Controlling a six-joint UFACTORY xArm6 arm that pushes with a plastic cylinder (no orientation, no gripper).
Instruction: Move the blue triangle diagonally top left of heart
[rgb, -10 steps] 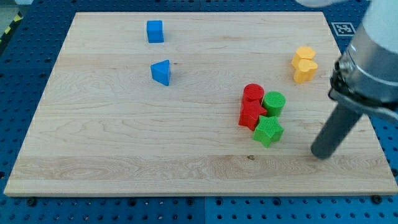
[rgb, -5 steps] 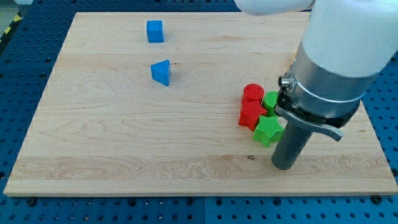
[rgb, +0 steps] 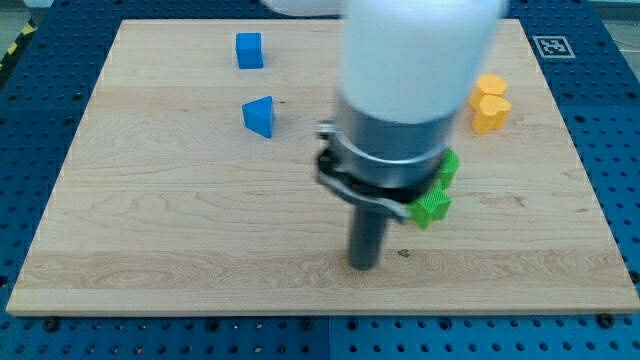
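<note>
The blue triangle (rgb: 259, 116) lies in the upper left part of the board. The yellow heart (rgb: 489, 115) sits at the right, just below a second yellow block (rgb: 489, 86). My tip (rgb: 363, 265) touches the board near the bottom centre, far right of and below the blue triangle. The arm hides the red blocks. Part of the green round block (rgb: 450, 167) and most of the green star (rgb: 433, 208) show beside the arm.
A blue cube (rgb: 249, 50) sits near the board's top left. The wooden board (rgb: 150, 240) is ringed by a blue perforated table. A marker tag (rgb: 552, 45) lies off the board's top right corner.
My tip has slid left along the board's lower part, from the right edge to near the bottom centre. The arm now covers the red blocks. The green star has moved slightly up and left.
</note>
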